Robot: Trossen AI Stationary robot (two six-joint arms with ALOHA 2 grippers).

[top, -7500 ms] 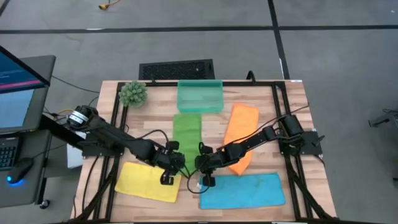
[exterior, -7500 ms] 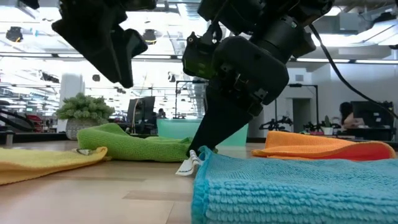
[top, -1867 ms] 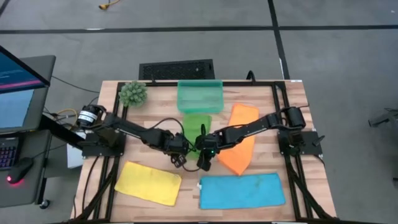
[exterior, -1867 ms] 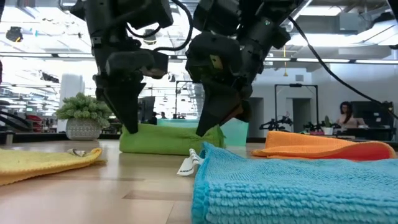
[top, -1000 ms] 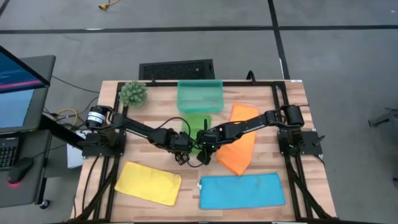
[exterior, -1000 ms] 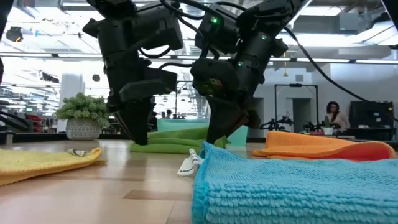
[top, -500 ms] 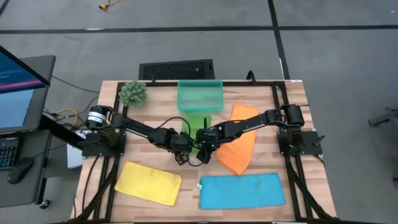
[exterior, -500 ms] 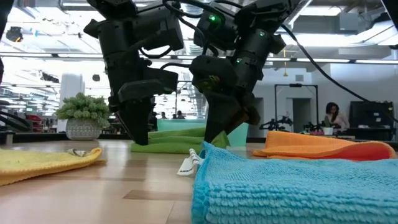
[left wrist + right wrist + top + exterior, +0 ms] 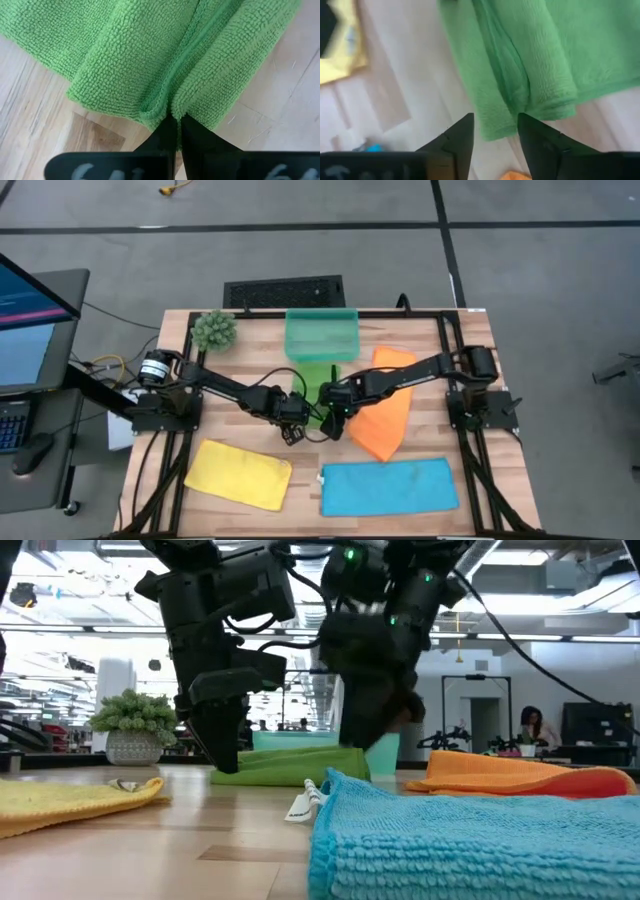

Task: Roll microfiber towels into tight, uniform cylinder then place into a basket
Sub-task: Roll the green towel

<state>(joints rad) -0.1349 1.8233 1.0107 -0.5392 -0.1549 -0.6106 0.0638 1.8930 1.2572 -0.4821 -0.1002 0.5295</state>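
The left gripper [image 9: 291, 424] is at the middle of the table, and its jaws are pressed together on the near edge of the green towel [image 9: 318, 385]. In the left wrist view the two dark fingers [image 9: 172, 135] meet with no gap, and a fold of the green towel's hem is pinched right at their tips; the rest of the cloth spreads away in front of the jaws, folded over itself in thick layers.

The right gripper [image 9: 337, 412] is just beside the left one, at the other end of the same near edge. Its jaws stand apart — the right wrist view shows a clear gap between the two fingers [image 9: 457, 137], and nothing is held there. The folded green edge lies just in front of the fingertips, not between them. In the low view this gripper [image 9: 372, 745] hangs over the green towel's end, but whether it touches the cloth cannot be told.

The green towel is partly folded, not a roll, and reaches from the jaws toward the basket [image 9: 321, 335], which is beyond both grippers at the far side of the table. The orange towel [image 9: 385, 420] lies flat beside the right gripper. The yellow towel [image 9: 238, 473] and the blue towel [image 9: 388, 486] lie flat in front of the grippers, near the front edge — both well apart from the jaws.
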